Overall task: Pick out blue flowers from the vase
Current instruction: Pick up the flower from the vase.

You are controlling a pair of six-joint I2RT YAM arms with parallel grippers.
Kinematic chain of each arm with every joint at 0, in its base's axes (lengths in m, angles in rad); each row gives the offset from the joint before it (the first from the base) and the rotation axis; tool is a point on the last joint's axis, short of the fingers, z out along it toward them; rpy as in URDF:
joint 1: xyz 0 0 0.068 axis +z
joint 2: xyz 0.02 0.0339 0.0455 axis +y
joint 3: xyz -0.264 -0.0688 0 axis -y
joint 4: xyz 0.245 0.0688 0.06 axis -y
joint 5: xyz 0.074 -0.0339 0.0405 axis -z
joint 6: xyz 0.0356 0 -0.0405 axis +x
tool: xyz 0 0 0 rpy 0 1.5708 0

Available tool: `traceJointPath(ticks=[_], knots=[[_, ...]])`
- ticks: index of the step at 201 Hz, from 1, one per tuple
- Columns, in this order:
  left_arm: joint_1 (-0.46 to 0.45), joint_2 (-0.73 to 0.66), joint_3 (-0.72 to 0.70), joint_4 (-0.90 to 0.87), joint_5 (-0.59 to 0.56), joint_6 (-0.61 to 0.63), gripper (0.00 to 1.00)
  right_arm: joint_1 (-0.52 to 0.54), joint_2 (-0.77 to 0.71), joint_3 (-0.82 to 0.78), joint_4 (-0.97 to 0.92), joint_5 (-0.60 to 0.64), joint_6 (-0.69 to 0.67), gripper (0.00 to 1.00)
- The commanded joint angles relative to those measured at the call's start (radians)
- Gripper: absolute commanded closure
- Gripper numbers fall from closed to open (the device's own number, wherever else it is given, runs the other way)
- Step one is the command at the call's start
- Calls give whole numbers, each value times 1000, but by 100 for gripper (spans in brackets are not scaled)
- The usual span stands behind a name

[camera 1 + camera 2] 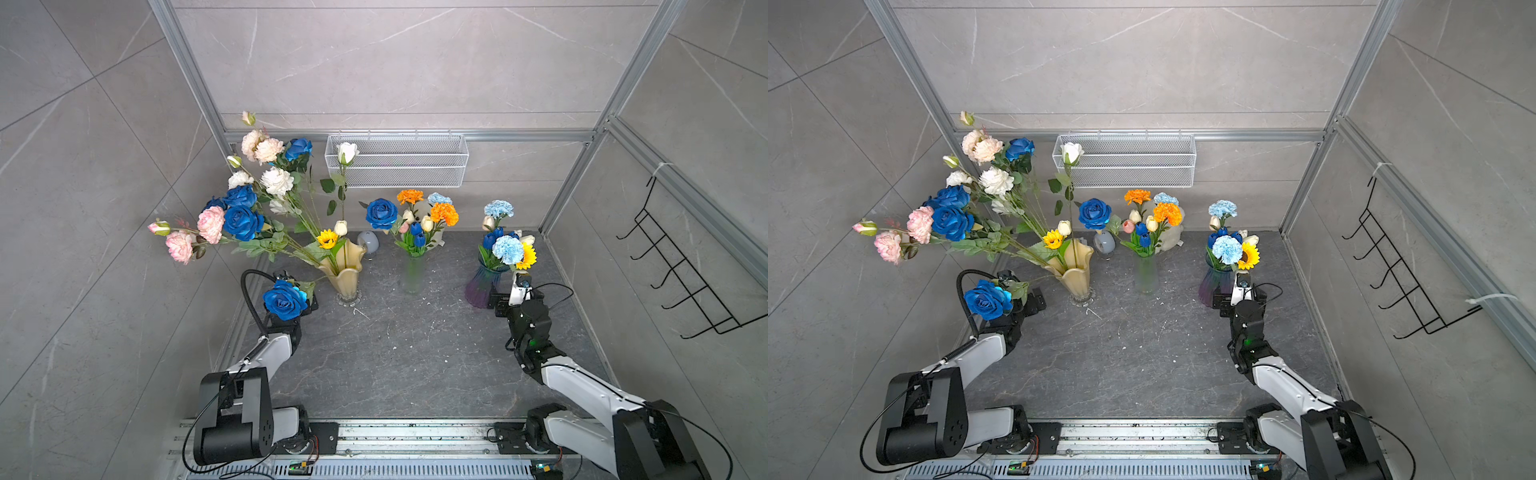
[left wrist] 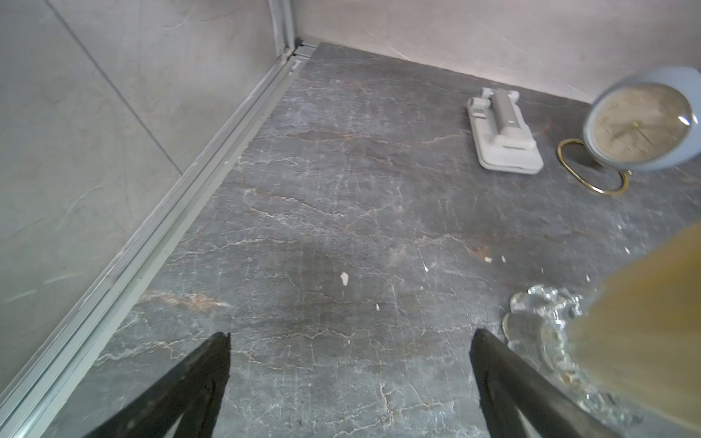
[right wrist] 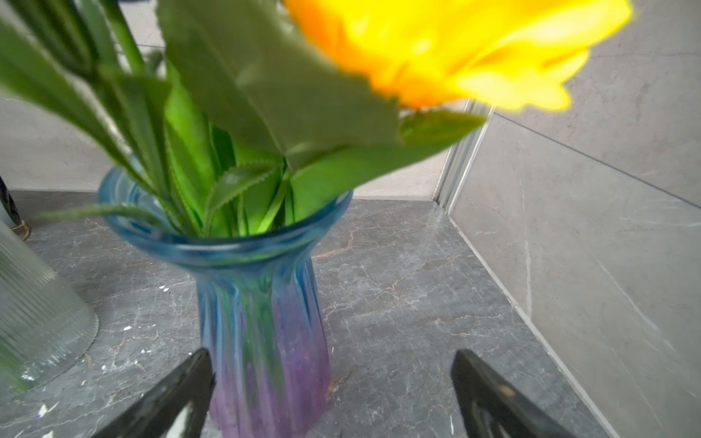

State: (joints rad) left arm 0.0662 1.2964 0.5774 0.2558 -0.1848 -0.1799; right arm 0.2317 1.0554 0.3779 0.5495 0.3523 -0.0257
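Blue flowers stand in three vases. The amber vase (image 1: 345, 270) holds deep blue roses (image 1: 243, 222), and one blue rose (image 1: 285, 299) droops over my left arm, covering most of that gripper in both top views. The clear vase (image 1: 412, 276) holds a blue rose (image 1: 381, 213), blue tulips (image 1: 417, 232) and a pale blue carnation (image 1: 439, 198). The blue-purple vase (image 3: 261, 303) holds pale blue carnations (image 1: 508, 248). My left gripper (image 2: 351, 335) is open over bare floor beside the amber vase's glass foot (image 2: 542, 322). My right gripper (image 3: 332, 353) is open, with the blue-purple vase partly between its fingers.
A wire basket (image 1: 399, 160) hangs on the back wall and a black hook rack (image 1: 681, 270) on the right wall. A round clock (image 2: 641, 121) and a grey clip-like device (image 2: 504, 132) sit behind the amber vase. A sunflower (image 3: 455, 49) overhangs my right gripper.
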Motion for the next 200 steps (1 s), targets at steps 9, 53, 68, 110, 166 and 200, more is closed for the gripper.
traceJointPath(ticks=[9, 53, 68, 110, 166, 200], knots=[[1, -6, 134, -247, 31, -94, 0, 5, -110, 81, -396, 28, 114, 0], [1, -157, 139, -317, 107, -122, 0, 42, -176, 181, -737, -1, 252, 0], [1, -195, 146, -353, 129, -111, 0, 111, -217, 195, -793, 82, 256, 0], [0, -214, 184, -426, 236, -113, 0, 286, -234, 257, -923, 207, 312, 0], [1, -240, 215, -519, 282, -161, 0, 810, -114, 325, -1134, 603, 562, 0], [-5, -298, 212, -602, 307, -167, 0, 998, 38, 425, -1142, 610, 616, 0]])
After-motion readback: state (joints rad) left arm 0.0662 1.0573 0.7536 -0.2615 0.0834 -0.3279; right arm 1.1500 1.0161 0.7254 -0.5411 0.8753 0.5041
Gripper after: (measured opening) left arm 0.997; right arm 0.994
